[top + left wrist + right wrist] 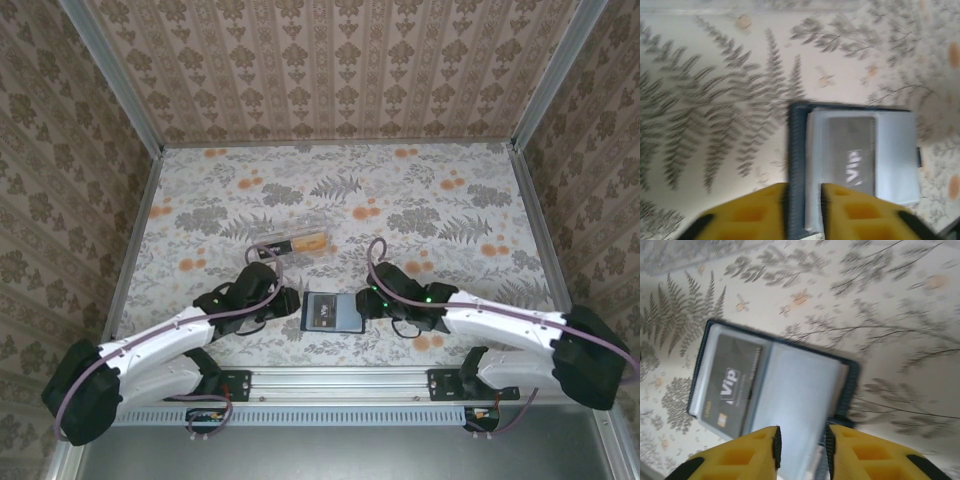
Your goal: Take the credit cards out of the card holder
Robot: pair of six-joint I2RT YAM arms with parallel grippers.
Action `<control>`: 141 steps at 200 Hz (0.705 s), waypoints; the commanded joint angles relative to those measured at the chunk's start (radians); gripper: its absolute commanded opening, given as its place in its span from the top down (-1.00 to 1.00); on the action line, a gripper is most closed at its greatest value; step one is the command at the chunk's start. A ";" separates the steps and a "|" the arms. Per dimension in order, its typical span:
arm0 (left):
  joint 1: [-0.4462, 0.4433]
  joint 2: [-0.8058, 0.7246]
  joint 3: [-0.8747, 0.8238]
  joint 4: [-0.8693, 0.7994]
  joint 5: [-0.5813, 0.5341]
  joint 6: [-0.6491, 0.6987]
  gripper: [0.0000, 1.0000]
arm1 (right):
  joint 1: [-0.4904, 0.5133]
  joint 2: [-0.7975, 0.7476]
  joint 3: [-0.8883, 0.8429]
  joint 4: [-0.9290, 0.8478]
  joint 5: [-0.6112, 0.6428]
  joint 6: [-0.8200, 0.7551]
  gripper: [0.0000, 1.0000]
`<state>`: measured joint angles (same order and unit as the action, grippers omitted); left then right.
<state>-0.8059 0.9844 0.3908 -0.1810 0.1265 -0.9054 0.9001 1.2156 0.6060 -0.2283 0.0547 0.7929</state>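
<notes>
card holder (322, 312) lay open and flat on the table (460, 190) near its front edge, between both arms, with a grey "vip" card (850, 152) in one pocket. left fingers (774, 204) were still open above the holder's dark outer edge. right fingers (765, 446) straddled the opposite panel; i couldn't tell if they were gripping it.
</notes>
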 commanded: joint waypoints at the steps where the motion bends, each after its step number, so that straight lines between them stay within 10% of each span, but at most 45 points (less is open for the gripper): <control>1: 0.013 -0.002 -0.016 -0.006 0.027 0.011 0.74 | 0.000 0.089 0.042 0.131 -0.160 0.072 0.38; 20: 0.014 0.027 -0.015 0.033 0.053 0.014 0.98 | 0.001 0.159 0.056 0.182 -0.204 0.103 0.44; 141: -0.098 0.247 0.064 0.169 0.066 0.022 1.00 | -0.004 0.357 0.084 0.245 -0.264 0.178 0.54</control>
<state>-0.8783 1.2064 0.4160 -0.0414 0.1982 -0.8970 0.9001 1.5589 0.6689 0.0051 -0.1928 0.9478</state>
